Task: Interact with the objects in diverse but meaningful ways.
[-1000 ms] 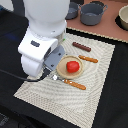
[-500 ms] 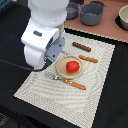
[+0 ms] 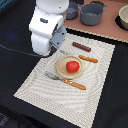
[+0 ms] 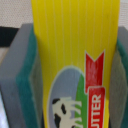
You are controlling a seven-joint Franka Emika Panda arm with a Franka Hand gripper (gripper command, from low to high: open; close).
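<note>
In the wrist view a yellow butter box (image 4: 75, 45) with a cow picture and a red label fills the frame. My gripper (image 4: 72, 85) is shut on it, and green-lined grey pads (image 4: 22, 95) press both of its sides. In the exterior view the white arm (image 3: 46, 27) hangs over the striped mat's far left part and hides the box. A red tomato (image 3: 73, 66) lies on the tan plate (image 3: 61, 68). A brown sausage stick (image 3: 81, 47) lies on the mat beyond the plate. A grey two-handled pot (image 3: 92, 13) stands on the brown surface at the back.
A wooden-handled knife (image 3: 88, 59) lies between the plate and the sausage stick, and a fork (image 3: 65, 80) lies in front of the plate. A second dark pot (image 3: 72, 10) and a pale bowl (image 3: 123, 17) stand at the back. Black table surrounds the mat (image 3: 45, 90).
The arm has risen slightly over the mat's left part. The tomato, sausage stick and cutlery have not moved.
</note>
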